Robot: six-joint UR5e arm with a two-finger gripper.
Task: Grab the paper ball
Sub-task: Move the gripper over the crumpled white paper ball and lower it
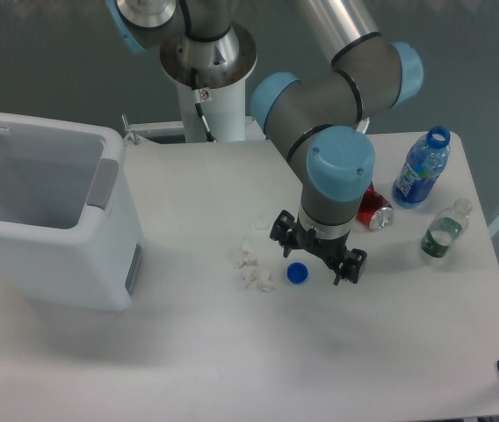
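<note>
Pincer (pixel 317 258) hangs with jaws spread, holding nothing, just above the blue bottle cap (pixel 297 273). Paper ball (pixel 254 269) lies on the bench (pixel 214 352) just beside the cap.

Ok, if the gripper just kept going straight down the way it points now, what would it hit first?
Probably the blue cap: the gripper points down with open jaws roughly over it. Depth is unclear, so it may meet bare table beside it. The paper ball lies off to the side.

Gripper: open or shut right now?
Open: the gripper has its fingers spread wide apart above the blue cap, holding nothing; the paper ball lies beside it.
</note>
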